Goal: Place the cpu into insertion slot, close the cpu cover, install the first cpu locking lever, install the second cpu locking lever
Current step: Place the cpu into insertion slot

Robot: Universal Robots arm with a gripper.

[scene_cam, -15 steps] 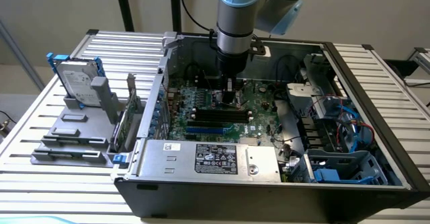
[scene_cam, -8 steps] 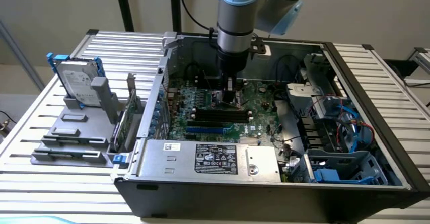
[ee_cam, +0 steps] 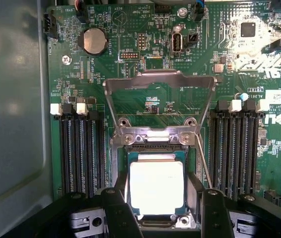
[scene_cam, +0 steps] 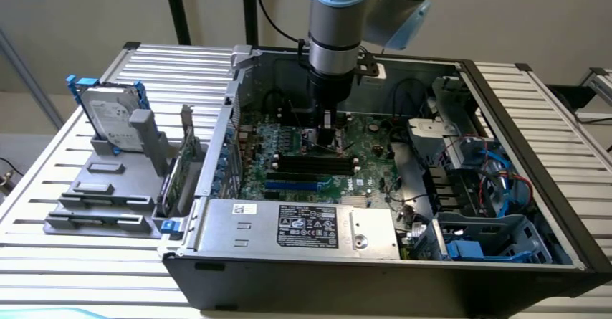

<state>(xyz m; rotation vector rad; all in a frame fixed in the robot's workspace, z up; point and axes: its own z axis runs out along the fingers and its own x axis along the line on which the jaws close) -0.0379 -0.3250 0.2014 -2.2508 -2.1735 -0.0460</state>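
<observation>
The cpu, silvery face up, lies flat in the insertion slot on the green board. My gripper is open, with one black finger on each side of the chip and a gap showing between the other finger and the chip's edge. Beyond the slot, the cpu cover stands swung up on its hinge. A thin wire locking lever runs along one side of the slot. In the exterior view my gripper reaches straight down into the open computer case, over the board's middle.
Long black memory slots flank the socket on both sides. A grey power-supply box sits at the near edge of the case. Cables and a drive cage fill the exterior view's right. A hard drive stands in a grey rack outside, at the left.
</observation>
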